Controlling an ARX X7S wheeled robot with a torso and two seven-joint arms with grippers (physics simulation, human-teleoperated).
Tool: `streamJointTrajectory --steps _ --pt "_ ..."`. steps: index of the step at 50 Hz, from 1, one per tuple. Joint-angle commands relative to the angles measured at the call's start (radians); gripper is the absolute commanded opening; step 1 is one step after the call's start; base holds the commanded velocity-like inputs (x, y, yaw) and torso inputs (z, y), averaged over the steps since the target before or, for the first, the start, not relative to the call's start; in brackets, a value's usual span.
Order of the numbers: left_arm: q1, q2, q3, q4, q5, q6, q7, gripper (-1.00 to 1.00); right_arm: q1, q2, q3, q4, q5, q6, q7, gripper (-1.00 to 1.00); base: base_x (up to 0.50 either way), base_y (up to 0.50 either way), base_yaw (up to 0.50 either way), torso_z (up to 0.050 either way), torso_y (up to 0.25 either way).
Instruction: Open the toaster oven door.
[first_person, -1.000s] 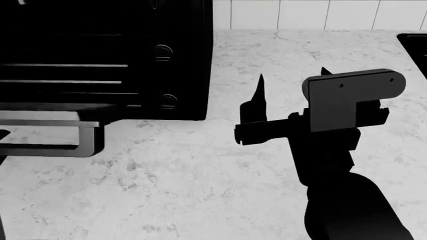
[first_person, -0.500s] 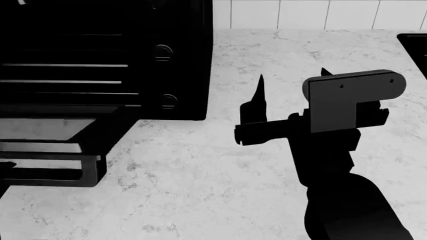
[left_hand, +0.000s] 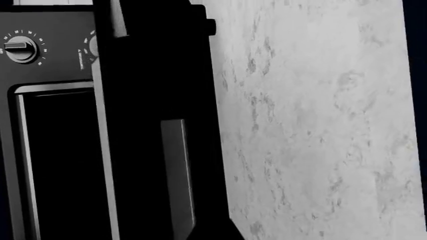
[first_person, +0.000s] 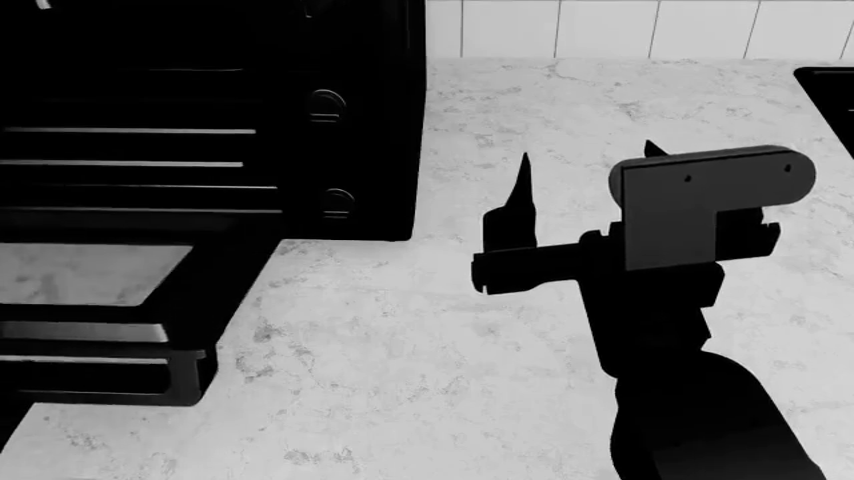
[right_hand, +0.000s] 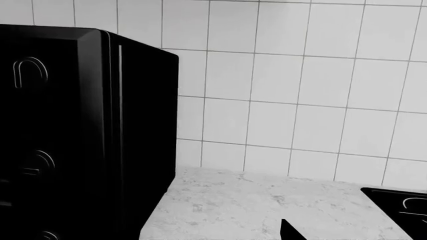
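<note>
Head view: the toaster oven (first_person: 200, 110) occupies the 10 o'clock region of the marbled tabletop (first_person: 441, 340), against the white tiled wall (first_person: 641, 28). Its door (first_person: 100, 310) is swung down to about horizontal, projecting forward toward 8 o'clock; the glass window shows the tabletop through it, and the bar handle (first_person: 107, 380) runs along the front edge. Wire racks (first_person: 134, 160) are exposed in the cavity, with round knobs (first_person: 324, 103) in a column beside them. The right gripper (first_person: 581, 200) hovers above the tabletop at 3 o'clock of the oven, well apart from it, its jaws spread and empty. A cooktop corner (first_person: 830, 95) lies at 2 o'clock. The left gripper cannot be made out in any view, so its state cannot be told. Left wrist view: the lowered door (left_hand: 153, 125) is close to the camera, with a knob (left_hand: 20, 48) beyond. Right wrist view: the oven's side wall (right_hand: 143, 140) stands before the tiles.
</note>
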Motion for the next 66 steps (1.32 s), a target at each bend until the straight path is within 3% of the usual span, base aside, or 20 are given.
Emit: streamJointTrajectory --steps 1,38,66 --pt "0.059 0.034 0.043 0.075 0.043 -0.025 -0.096 -1.00 -0.004 0.000 -0.001 0.003 0.004 -0.005 0.002 1.00 0.00 0.00 0.00 0.000 0.000" --pt "0.205 0.107 0.117 -0.016 0.062 -0.042 -0.242 -1.00 -0.022 0.006 -0.005 -0.002 0.014 -0.016 0.012 1.00 0.00 0.00 0.00 0.000 0.002" --pt "0.255 0.218 0.170 -0.196 0.071 0.029 -0.295 -1.00 -0.026 0.009 -0.011 0.009 0.017 -0.028 0.015 1.00 0.00 0.00 0.00 0.000 0.000"
